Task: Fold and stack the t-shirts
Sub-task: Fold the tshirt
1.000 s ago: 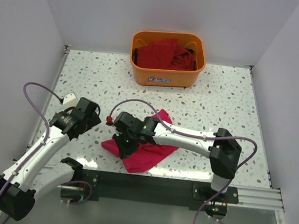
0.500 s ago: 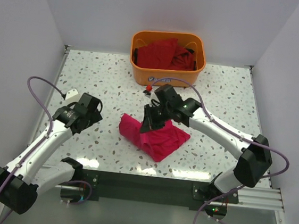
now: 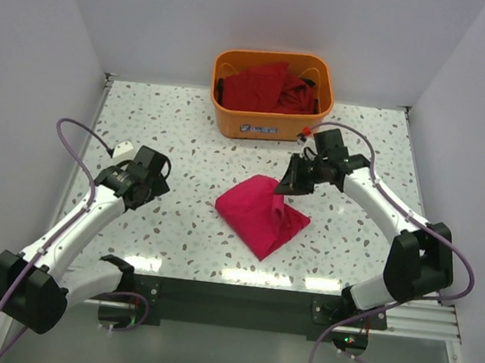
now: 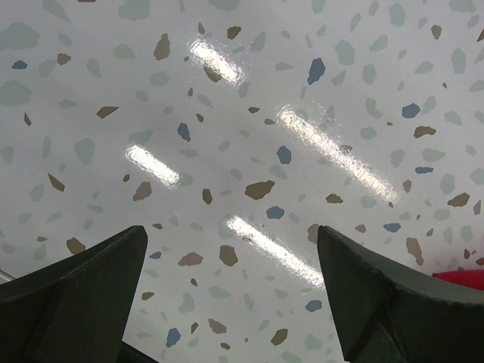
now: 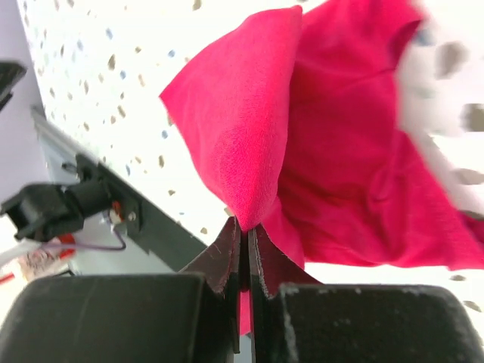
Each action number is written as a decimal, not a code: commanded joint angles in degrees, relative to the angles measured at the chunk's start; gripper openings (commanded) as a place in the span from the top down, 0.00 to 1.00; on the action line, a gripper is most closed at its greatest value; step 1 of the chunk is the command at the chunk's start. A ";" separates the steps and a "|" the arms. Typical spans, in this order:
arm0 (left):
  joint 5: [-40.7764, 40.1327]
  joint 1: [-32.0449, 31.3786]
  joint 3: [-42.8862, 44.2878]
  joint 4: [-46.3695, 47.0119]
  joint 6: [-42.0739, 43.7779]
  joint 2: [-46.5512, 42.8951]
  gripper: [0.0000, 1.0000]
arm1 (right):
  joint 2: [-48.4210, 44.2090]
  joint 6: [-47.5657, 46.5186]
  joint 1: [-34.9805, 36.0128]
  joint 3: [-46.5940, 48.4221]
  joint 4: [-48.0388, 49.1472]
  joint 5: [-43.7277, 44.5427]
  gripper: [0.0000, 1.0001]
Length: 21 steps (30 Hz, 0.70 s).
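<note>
Over on the left, the left gripper hangs well above the speckled table with its jaws spread wide and nothing between them. Its own wrist cam only shows the two dark fingers and bare terrazzo, plus a tiny sliver of red cloth at the far right edge.

In the middle of the table there's the bright crimson t-shirt, bunched into a rough diamond shape, well apart from the left gripper. Most of it lies flat on the table, but the right side is tented upward. Straight behind it, at the far edge of the table, sits the orange basket with the darker red t-shirts heaped inside. All of them lie inside the rim.

Then on the right, the right gripper is clamped tight on a fold of the crimson t-shirt and holds that bit up off the table. The wrist cam makes it pretty obvious: the jaws are pressed together with a pinch of pink fabric caught between them, and the rest of the shirt drapes away below.
</note>
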 commanded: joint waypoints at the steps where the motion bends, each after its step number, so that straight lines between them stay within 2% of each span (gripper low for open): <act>1: -0.18 0.76 0.51 2.98 1.04 0.64 0.00 | -0.13 -2.87 -4.16 -2.46 2.68 -3.71 1.00; 5: 0.00 0.94 0.34 3.24 1.39 1.25 0.00 | 2.68 -5.42 -8.90 -4.40 3.38 -3.46 1.00; 8: 0.70 1.11 0.07 3.86 1.92 1.69 0.00 | 6.28 -8.66 -11.28 -3.88 2.16 -2.41 0.87; 9: 0.96 1.11 0.07 4.12 2.09 1.69 0.00 | 7.25 -9.98 -11.81 -2.66 1.63 -1.18 0.76; 12: 1.84 1.20 -0.28 5.00 2.71 2.05 0.00 | 10.59 -11.57 -13.22 1.90 -2.84 6.71 0.66; 13: 1.93 1.20 -0.11 5.09 2.62 2.22 0.00 | 10.77 -11.57 -13.22 2.88 -4.07 12.74 0.60; 14: 1.93 1.20 -0.19 5.00 2.80 2.31 0.00 | 10.42 -11.57 -13.22 3.85 -6.70 16.37 0.51; 15: 2.02 1.29 -0.10 5.00 2.80 2.31 0.00 | 9.99 -11.57 -13.31 5.42 -8.03 19.10 0.36; 17: 2.20 1.29 -0.10 5.17 2.80 2.05 0.00 | 6.49 -11.22 -13.31 5.70 -9.44 23.76 0.32; 18: 2.28 1.29 -0.28 5.35 2.88 1.96 0.00 | 5.07 -11.22 -13.22 5.53 -9.62 23.88 0.22; 19: 2.37 1.29 -0.37 5.53 2.88 1.87 0.00 | 3.23 -11.48 -13.13 5.26 -9.80 23.36 0.18; 20: 2.72 1.29 -0.37 5.70 3.06 1.78 0.00 | 0.17 -11.49 -12.61 4.83 -9.80 22.65 0.03; 21: 2.98 1.29 -0.54 6.23 3.06 1.78 0.00 | -1.52 -11.22 -12.00 4.13 -9.89 22.13 0.01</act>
